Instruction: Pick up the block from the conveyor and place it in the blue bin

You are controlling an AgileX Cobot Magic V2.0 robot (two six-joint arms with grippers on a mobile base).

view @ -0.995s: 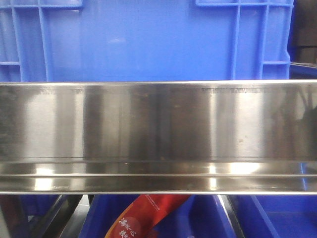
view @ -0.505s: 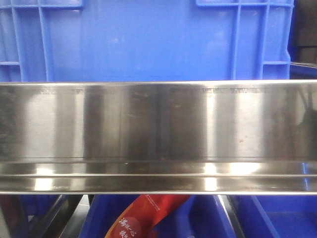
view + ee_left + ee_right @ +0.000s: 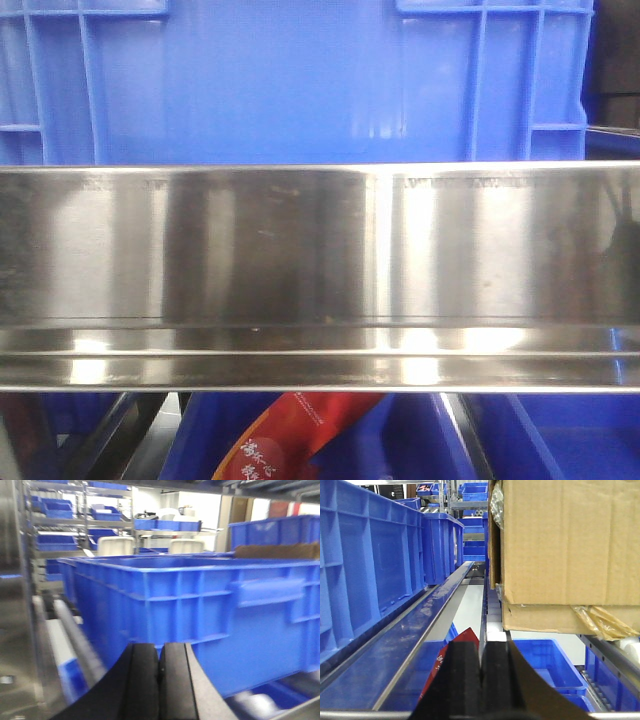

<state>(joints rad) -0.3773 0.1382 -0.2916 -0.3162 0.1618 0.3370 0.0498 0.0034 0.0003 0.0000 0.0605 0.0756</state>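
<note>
No block shows in any view, and the conveyor is out of view. A large blue bin (image 3: 300, 80) fills the top of the front view behind a steel panel. In the left wrist view the same kind of blue bin (image 3: 200, 610) stands just beyond my left gripper (image 3: 159, 647), whose black pads are pressed together with nothing between them. My right gripper (image 3: 482, 647) is shut and empty too. It points along a steel rail (image 3: 420, 630) beside a row of blue bins (image 3: 365, 565).
A shiny steel panel (image 3: 320, 260) spans the front view. Below it a red packet (image 3: 290, 435) lies in a lower blue bin (image 3: 545, 665). A cardboard box (image 3: 565, 540) hangs over the right side. Shelves with blue bins (image 3: 55, 510) stand behind.
Only the bright reflections on the steel panel have shifted a little. Nothing else in the front view has moved.
</note>
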